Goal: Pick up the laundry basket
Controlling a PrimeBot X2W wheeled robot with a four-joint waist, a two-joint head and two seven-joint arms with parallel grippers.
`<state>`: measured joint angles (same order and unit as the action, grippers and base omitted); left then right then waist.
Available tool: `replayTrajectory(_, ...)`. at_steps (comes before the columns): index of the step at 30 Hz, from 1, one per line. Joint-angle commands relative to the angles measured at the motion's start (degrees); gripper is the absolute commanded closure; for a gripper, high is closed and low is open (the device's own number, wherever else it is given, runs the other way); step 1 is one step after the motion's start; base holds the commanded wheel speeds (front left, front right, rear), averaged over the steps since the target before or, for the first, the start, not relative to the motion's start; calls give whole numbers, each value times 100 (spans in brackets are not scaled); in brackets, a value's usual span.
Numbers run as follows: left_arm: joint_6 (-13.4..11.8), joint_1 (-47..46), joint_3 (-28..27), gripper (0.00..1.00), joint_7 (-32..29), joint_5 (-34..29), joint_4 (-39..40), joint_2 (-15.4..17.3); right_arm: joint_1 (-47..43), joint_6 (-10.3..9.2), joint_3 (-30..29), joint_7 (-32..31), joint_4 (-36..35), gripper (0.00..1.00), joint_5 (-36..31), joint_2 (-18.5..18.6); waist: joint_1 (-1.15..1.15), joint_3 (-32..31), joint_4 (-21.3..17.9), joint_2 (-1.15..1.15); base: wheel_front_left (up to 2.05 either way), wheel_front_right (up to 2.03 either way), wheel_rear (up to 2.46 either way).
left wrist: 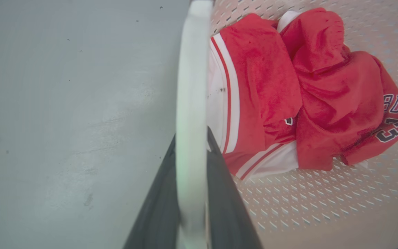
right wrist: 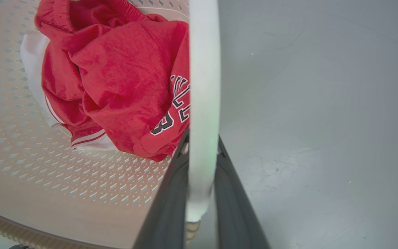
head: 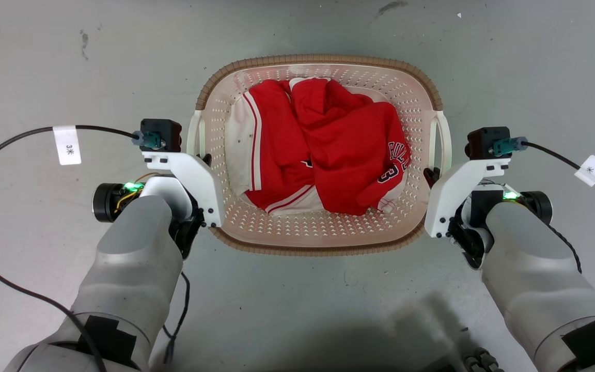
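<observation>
The laundry basket [head: 318,237], cream with perforated walls and a brown woven-look rim, sits on the grey floor in the middle of the head view, holding red and white clothes [head: 323,155]. My left gripper [head: 205,157] is at its left white handle [head: 193,135]. In the left wrist view that handle [left wrist: 190,86] runs between my two dark fingers [left wrist: 157,207], which are shut on it. My right gripper [head: 430,174] is at the right white handle [head: 443,137]. The right wrist view shows this handle [right wrist: 203,103] clamped between the dark fingers [right wrist: 235,204].
Bare grey floor [head: 297,320] surrounds the basket on all sides. Black cables [head: 18,137] with white tags loop from both wrists over the floor. The basket's perforated bottom [left wrist: 306,200] lies beside the clothes.
</observation>
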<state>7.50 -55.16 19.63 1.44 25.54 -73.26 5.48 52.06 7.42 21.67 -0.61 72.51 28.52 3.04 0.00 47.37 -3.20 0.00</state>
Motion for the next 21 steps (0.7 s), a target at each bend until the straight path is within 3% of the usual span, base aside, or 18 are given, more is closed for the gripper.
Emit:
replayTrajectory(1, -5, -24, 24, 100, 6, 46, -6, -48, 12, 13, 65, -16, -13, 100, 39, -27, 0, -2, -1, 0, 0, 0, 0)
replayTrajectory(11, 3, 96, 298, 100, -309, 285, 3, -108, -55, 31, 583, -403, -178, 100, 485, -70, 0, -261, -14, 0, 0, 0, 0)
replayTrajectory(21, 25, 430, 510, 100, -943, 715, 0, -198, -215, 42, 1091, -1206, -154, 100, 869, -100, 0, -1221, 3, 0, 0, 0, 0)
